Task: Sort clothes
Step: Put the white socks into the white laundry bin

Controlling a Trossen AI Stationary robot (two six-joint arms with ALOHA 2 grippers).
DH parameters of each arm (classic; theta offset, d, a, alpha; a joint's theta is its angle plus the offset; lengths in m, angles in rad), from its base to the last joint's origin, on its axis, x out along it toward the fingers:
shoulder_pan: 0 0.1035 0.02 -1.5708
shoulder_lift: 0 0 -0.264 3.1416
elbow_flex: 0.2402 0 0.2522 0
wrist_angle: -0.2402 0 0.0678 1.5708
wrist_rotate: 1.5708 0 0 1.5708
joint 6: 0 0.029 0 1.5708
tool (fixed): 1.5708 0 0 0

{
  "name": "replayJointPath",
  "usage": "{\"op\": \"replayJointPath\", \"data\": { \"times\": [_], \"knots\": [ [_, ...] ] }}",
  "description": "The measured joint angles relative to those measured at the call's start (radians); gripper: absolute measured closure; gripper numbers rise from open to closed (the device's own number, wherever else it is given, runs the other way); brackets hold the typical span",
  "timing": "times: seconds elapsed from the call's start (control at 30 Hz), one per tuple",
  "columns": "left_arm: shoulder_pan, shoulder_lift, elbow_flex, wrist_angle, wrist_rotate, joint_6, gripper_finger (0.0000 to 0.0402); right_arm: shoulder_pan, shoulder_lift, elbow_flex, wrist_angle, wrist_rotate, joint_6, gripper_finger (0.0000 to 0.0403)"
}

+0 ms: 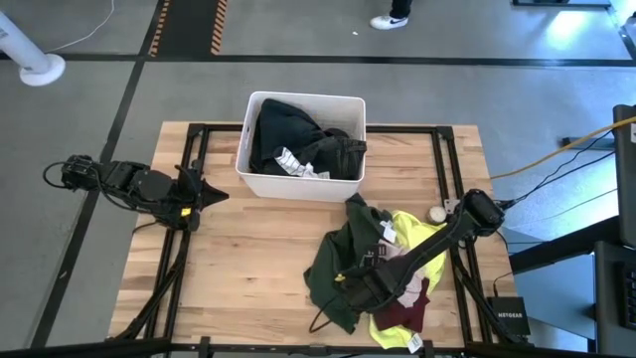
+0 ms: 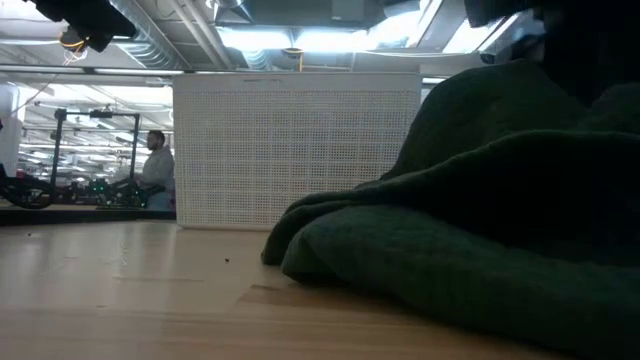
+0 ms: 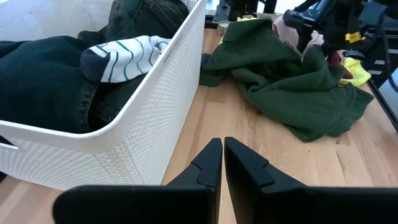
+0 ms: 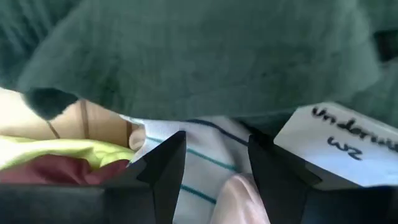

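L gripper idle at table's left side, fingers closed, nothing held. White bin centre-back, dark clothes + striped sock inside. R gripper down in front-right pile: green garment, neon yellow, maroon. Jaws part open, straddling white striped fabric; whether gripped, can't tell.
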Motion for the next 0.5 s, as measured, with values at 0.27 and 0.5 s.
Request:
{"op": "replayJointPath", "data": {
  "times": [0.27, 0.5],
  "knots": [
    [0.0, 0.0, 0.0, 0.0, 0.0, 0.0, 0.0389, 0.003, 0.0, -0.024, -0.007, -0.038, -0.001, 0.0264],
    [0.0, 0.0, 0.0, -0.001, 0.0, 0.0, 0.0389, 0.003, 0.0, -0.015, -0.024, -0.077, -0.012, 0.039]
  ]
}}
